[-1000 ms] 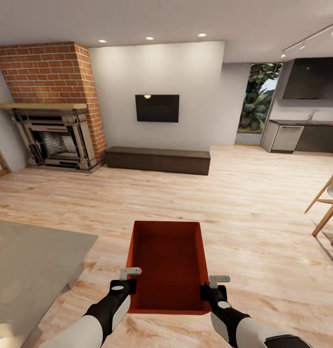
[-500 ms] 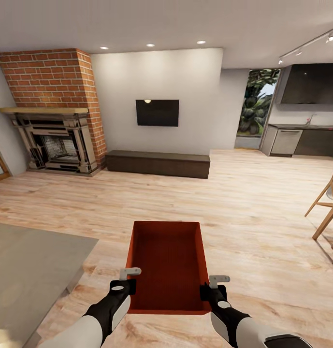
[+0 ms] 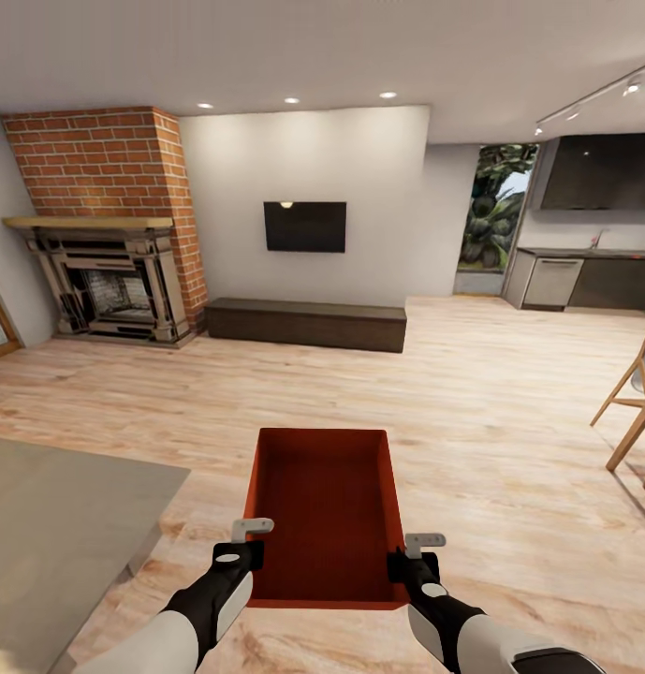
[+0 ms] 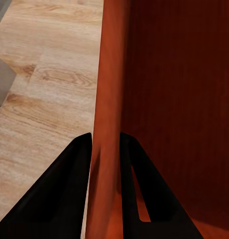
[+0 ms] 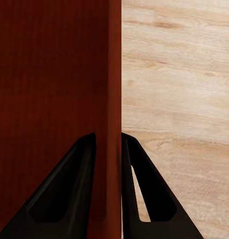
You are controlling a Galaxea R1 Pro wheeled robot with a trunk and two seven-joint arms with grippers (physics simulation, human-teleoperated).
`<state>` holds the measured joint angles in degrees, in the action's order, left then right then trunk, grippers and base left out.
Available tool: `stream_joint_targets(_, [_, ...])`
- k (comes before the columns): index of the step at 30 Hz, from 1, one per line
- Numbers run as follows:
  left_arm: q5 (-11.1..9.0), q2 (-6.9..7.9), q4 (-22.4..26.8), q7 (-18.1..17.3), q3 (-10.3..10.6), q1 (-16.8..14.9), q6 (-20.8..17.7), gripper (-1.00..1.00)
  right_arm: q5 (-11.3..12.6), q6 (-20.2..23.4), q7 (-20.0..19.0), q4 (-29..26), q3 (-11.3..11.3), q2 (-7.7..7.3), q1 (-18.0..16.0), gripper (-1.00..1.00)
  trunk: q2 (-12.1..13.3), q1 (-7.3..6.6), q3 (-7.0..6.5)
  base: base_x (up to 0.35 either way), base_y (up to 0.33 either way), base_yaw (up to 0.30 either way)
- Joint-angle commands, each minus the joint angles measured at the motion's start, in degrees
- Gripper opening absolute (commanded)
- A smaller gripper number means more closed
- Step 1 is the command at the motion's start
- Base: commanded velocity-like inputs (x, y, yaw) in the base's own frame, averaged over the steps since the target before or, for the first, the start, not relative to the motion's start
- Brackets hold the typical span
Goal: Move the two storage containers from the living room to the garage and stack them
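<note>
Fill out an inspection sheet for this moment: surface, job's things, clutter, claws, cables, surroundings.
Surface: light wood plank floor; grey low table at the robot's left.
Job's things: one red-orange storage container, open-topped, empty, carried between both arms.
Clutter: nothing seen.
Claws: left claw pinches the container's left wall; right claw pinches its right wall.
Cables: nothing seen.
Surroundings: brick fireplace, wall TV, low dark bench, wooden chair, kitchen counter.

I see a matt red-orange box (image 3: 327,510) with smooth walls (plastic, by the look). The floor (image 3: 509,421) is pale wood plank with visible grain. My gripper fingers (image 4: 64,189) look matt black. The fireplace (image 3: 102,187) is rough red brick; the low table is smooth and grey.
</note>
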<state>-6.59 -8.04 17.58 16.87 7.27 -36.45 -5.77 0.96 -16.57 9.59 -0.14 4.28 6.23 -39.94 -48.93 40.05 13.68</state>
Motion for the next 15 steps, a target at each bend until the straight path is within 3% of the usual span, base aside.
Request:
stream_joint_targets(1, [-0.4, 0.21, 0.0, 0.8, -1.3, 0.0, -0.5, -1.00, 0.0, -0.9, 0.3, -0.1, -1.6, 0.01, -0.1, -1.00, -0.1, 0.01, -0.02, 0.000, 0.000, 0.000])
stream_joint_targets(15, [-0.4, 0.19, 0.0, 0.8, -1.3, 0.0, -0.5, -1.00, 0.0, -0.9, 0.3, -0.1, -1.6, 0.01, -0.1, -1.00, -0.1, 0.01, -1.31, 0.000, 0.000, 0.000])
